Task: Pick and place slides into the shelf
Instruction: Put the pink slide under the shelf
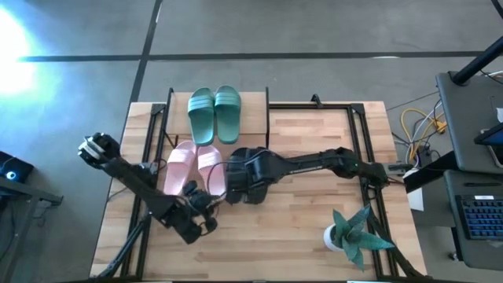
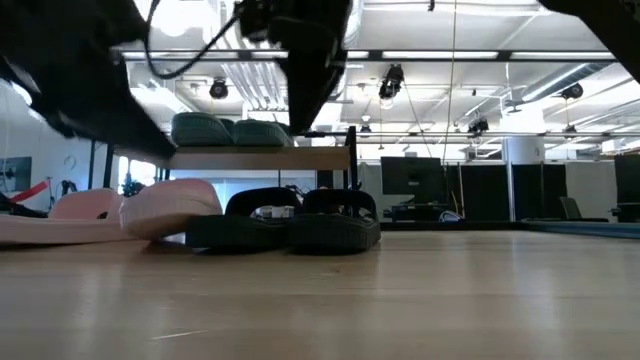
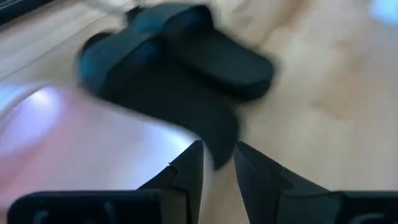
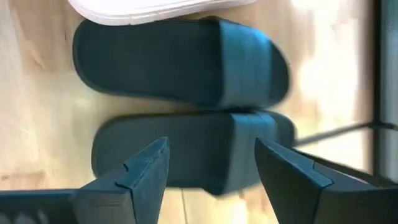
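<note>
The right gripper [image 4: 211,168] is standing about half open and holding nothing. Its two fingers [image 4: 146,171] are hanging well above the black slides [image 4: 186,99], straddling the nearer one of the pair; no contact is showing. In the high view this gripper [image 1: 245,185] is covering most of the black pair, so only dark edges are peeking out from under it.

The left gripper [image 3: 217,165] is showing a narrow gap between its fingers [image 3: 186,171], with nothing between them. It is hovering just off the pink slides [image 3: 81,143], whose pale surface is filling the space right beside one finger. The black pair is lying a little farther ahead of it. From above, this gripper [image 1: 206,203] is sitting near the heel end of the pink slides [image 1: 192,167].

The green slides [image 1: 214,115] are lying side by side on top of the shelf [image 1: 255,118], well beyond both grippers. The pink pair is lying on the table [image 1: 314,228] just in front of the shelf, and the black pair just beside it.

In the low view, dark arm parts are blocking the upper left, and neither gripper's tips are clearly readable there. The left wrist view is blurred, so whether a finger is grazing the pink slide is impossible to tell. A plant [image 1: 352,234] is standing well off to the right gripper's side.
</note>
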